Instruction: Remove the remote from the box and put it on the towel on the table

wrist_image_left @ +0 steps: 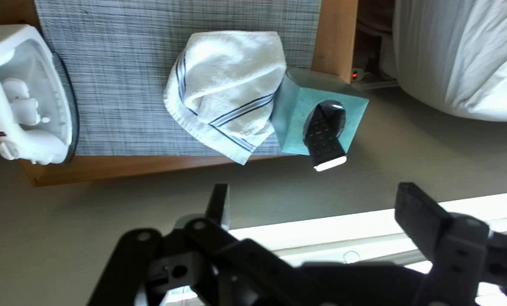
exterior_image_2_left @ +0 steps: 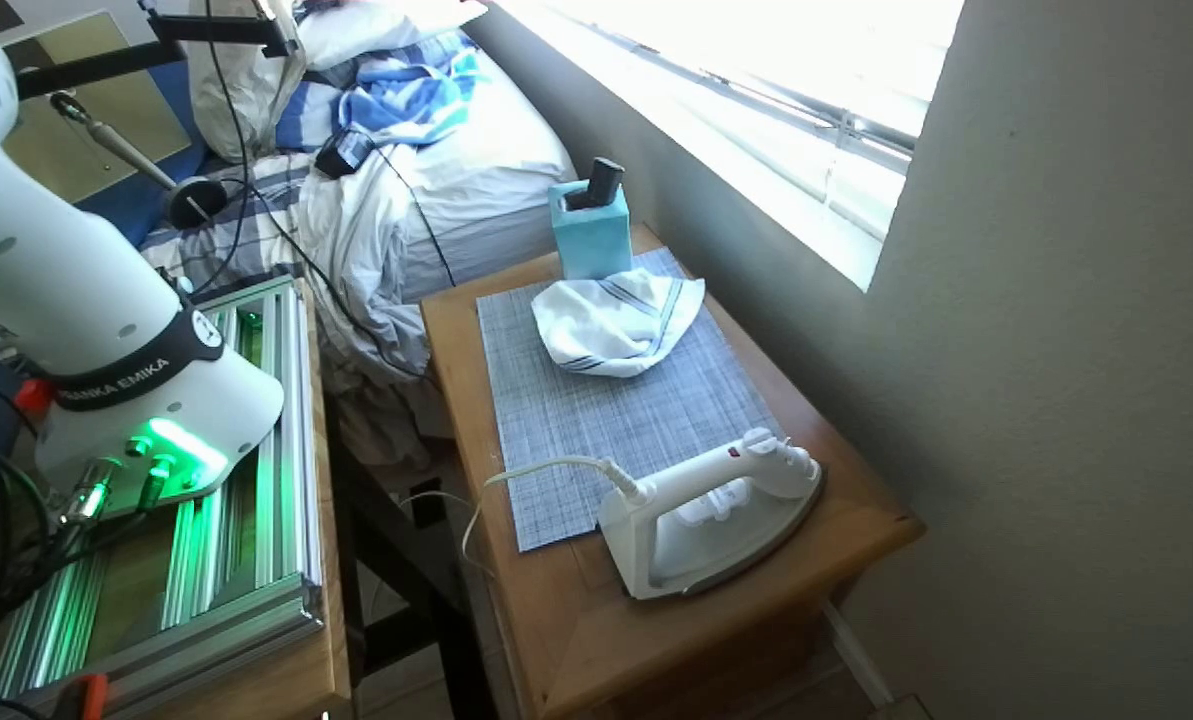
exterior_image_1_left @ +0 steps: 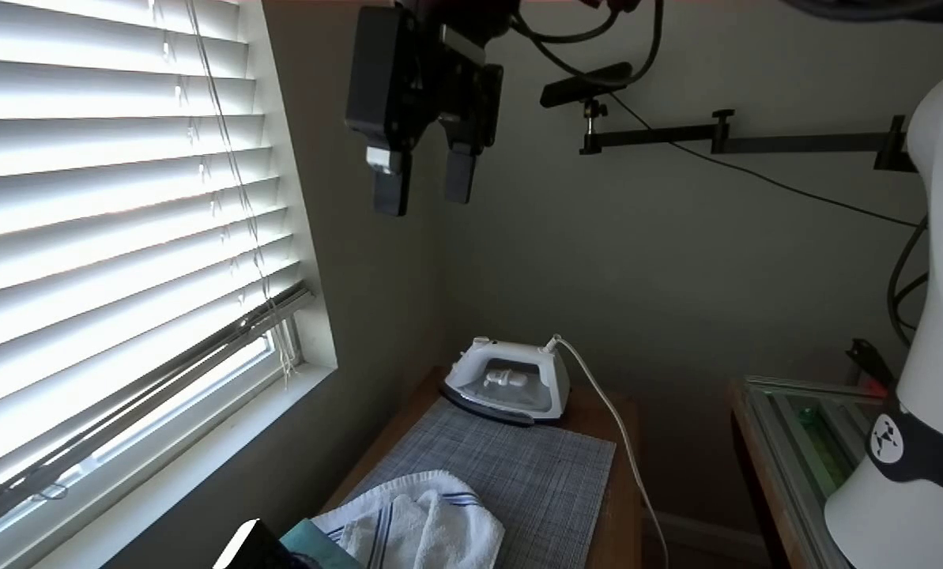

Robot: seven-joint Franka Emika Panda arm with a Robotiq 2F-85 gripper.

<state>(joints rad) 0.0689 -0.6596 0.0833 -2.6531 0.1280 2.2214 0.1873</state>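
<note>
This is a home, and a bedroom at that. The bed [exterior_image_2_left: 486,245] gives it away: in an exterior view it shows rumpled white sheets [exterior_image_2_left: 346,235], plaid bedding [exterior_image_2_left: 281,178] and a bright blue-and-white cloth [exterior_image_2_left: 411,100]. A white Venetian blind [exterior_image_1_left: 107,197] hangs above a pale window sill [exterior_image_1_left: 202,462]. Beside the bed stands a wooden table [exterior_image_2_left: 586,640] with a woven placemat [exterior_image_2_left: 596,420], and it carries ordinary household goods: a corded steam iron [exterior_image_2_left: 706,530], a striped hand towel [exterior_image_2_left: 611,325] and a teal tissue-box cover [exterior_image_2_left: 593,245], a remote control [wrist_image_left: 325,142] sticking out of it at a tilt. The white Franka arm [exterior_image_2_left: 106,290], on an aluminium-profile frame [exterior_image_2_left: 301,460], is laboratory equipment among domestic furniture.
</note>
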